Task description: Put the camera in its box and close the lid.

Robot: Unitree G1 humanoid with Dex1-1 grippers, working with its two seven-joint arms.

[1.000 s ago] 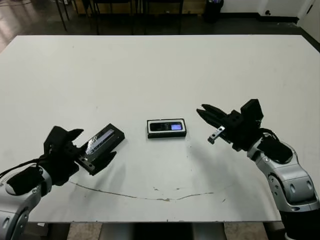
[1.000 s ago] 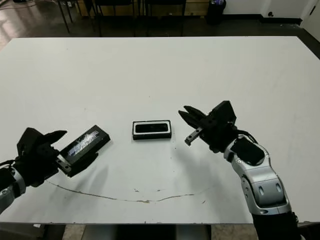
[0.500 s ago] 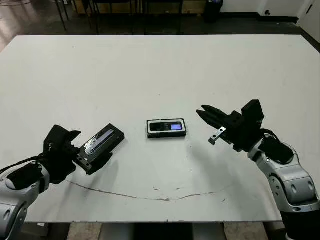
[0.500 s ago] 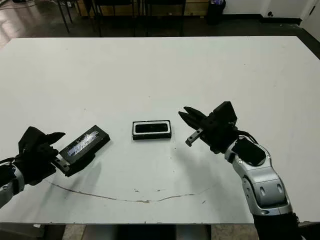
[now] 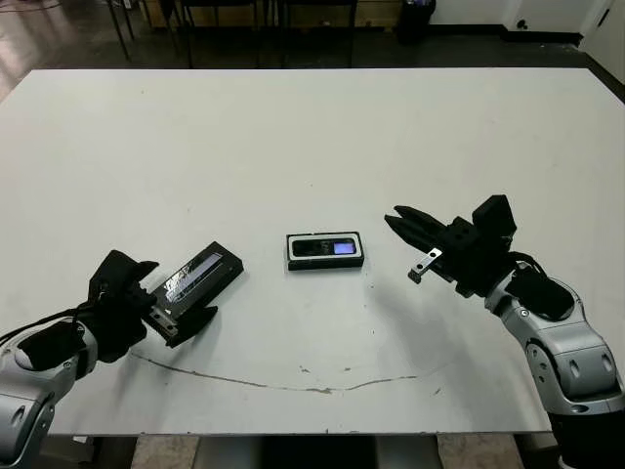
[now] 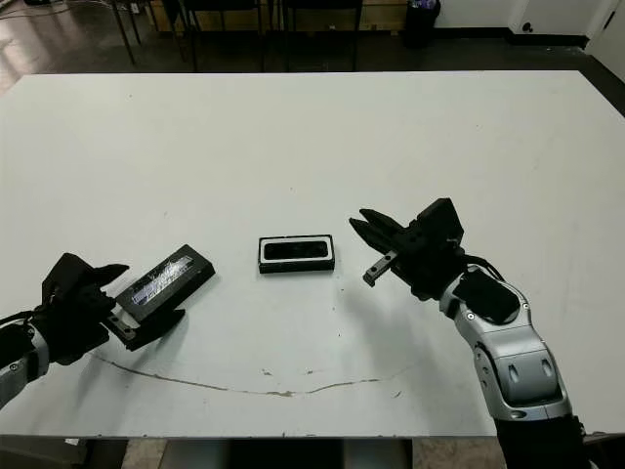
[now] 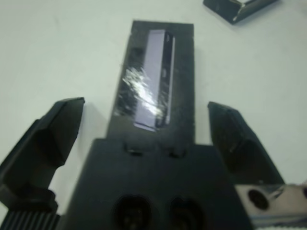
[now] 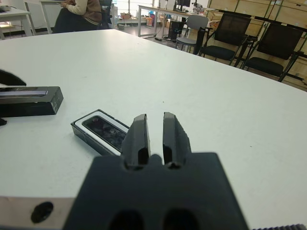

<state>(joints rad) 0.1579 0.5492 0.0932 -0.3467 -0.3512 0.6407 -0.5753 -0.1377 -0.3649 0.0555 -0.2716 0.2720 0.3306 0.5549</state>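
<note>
Now the left end effector (image 5: 172,305), fingers spread, is lowering toward the lid (image 5: 200,275).

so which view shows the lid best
The left wrist view: the lid fills the frame between the open left gripper fingers, its pale strip clear. Both eye views show it small on the table; the right wrist view shows its side and part of its top.

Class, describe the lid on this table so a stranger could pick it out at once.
On the white table, look toward the robot's left, near the front edge. The lid lies flat between the open fingers of the left gripper. Unlike the white-lined box at the centre, it is a solid black panel with a pale strip.
</note>
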